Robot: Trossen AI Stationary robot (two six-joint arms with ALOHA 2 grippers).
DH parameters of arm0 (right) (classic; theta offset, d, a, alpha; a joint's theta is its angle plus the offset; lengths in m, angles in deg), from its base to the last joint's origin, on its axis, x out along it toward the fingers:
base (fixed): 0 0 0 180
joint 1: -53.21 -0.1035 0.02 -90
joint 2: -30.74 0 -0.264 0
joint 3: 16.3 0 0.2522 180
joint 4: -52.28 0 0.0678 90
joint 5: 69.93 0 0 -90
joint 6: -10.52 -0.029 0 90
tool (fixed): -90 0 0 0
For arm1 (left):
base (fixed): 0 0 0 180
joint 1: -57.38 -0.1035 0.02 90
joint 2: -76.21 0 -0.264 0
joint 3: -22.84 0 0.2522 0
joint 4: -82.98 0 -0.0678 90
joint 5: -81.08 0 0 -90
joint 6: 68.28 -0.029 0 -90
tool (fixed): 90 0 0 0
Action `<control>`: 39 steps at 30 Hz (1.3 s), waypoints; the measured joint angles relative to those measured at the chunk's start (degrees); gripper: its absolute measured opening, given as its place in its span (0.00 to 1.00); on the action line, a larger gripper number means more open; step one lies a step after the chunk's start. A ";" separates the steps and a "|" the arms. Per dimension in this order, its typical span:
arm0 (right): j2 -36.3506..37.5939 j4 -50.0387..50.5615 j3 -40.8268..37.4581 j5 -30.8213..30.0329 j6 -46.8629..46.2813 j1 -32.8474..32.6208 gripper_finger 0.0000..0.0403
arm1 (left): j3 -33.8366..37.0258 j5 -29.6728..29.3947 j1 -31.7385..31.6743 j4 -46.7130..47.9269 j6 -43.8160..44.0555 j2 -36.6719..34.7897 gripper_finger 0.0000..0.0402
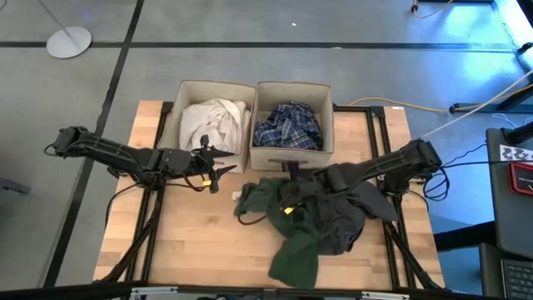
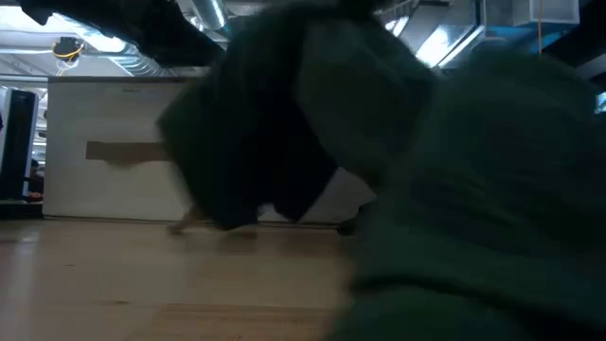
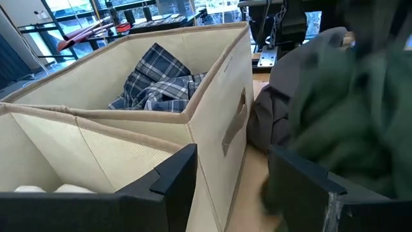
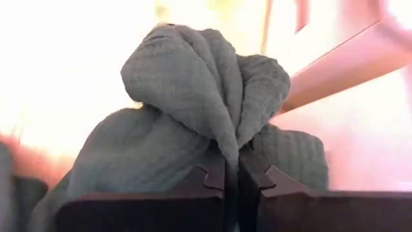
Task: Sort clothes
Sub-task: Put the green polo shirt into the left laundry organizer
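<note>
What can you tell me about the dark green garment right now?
The dark green garment is a soft, crumpled fabric piece hanging from the right gripper above the wooden table, in front of the right-hand beige box. It spreads from a small white label at its left end down to a lobe near the table's front edge. It hangs bunched beside the dark grey garment. The right gripper is shut on a fold of it, pulling that fold into a peak. The low view is mostly filled by it.

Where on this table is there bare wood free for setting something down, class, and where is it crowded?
Bare wood lies in the table's left front, below the left gripper, left of the dark green garment. Crowded: the two boxes at the back, and centre-right, where the right gripper pinches the green garment over the dark grey garment.
</note>
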 joint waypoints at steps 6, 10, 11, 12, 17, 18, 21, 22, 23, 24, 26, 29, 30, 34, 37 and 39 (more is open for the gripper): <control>-0.09 4.90 12.16 -7.08 6.18 0.00 0.03 | -0.45 -0.20 0.00 2.64 -0.86 -1.43 0.45; -0.09 5.37 19.48 -11.26 12.26 0.04 0.02 | -2.61 -1.08 0.51 9.28 2.16 -5.91 0.45; -0.09 4.99 21.27 -12.00 14.08 0.04 0.02 | -2.74 -1.18 0.88 10.28 2.52 -7.21 0.45; -0.09 4.24 22.92 -12.94 15.82 0.04 0.02 | -2.78 -1.15 1.32 11.40 2.76 -8.52 0.45; -0.09 -4.51 29.88 -17.64 28.04 0.81 0.03 | -2.78 -1.10 3.34 14.58 3.52 -14.49 0.45; -0.09 -7.02 31.07 -18.07 30.67 1.14 0.03 | -2.78 -1.11 3.60 15.40 3.91 -15.39 0.45; -0.06 -15.78 34.13 -18.07 37.63 3.42 0.02 | -2.78 -1.07 4.41 17.71 5.34 -17.32 0.45; -0.02 -18.97 34.75 -17.82 39.72 4.37 0.02 | -2.78 -1.09 4.60 18.31 5.63 -17.74 0.45; 0.00 -22.47 35.15 -17.21 41.75 5.44 0.02 | -2.78 -1.07 4.63 18.73 6.07 -18.09 0.45; 0.02 -25.64 35.48 -16.26 43.55 6.59 0.03 | -2.78 -1.07 4.63 19.17 6.28 -18.18 0.45; 0.02 -31.23 35.82 -13.85 46.57 9.10 0.03 | -2.78 -1.10 4.63 19.50 6.51 -18.22 0.45; -0.11 -38.96 35.94 -8.78 48.53 13.37 0.03 | -2.78 -1.10 4.63 19.59 6.51 -18.22 0.45; -0.18 -41.56 35.94 -6.94 48.49 14.88 0.03 | -2.78 -1.07 4.63 19.59 6.51 -18.22 0.45; -1.15 -49.85 35.93 1.05 45.54 20.79 0.03 | -2.75 -1.10 4.63 19.65 6.51 -18.23 0.45; -2.93 -53.85 35.89 6.05 41.72 24.61 0.03 | -2.73 -1.09 4.61 19.65 6.76 -18.01 0.45; -4.32 -55.82 35.80 8.32 39.11 26.88 0.04 | -2.71 -1.10 4.61 19.67 6.80 -17.84 0.45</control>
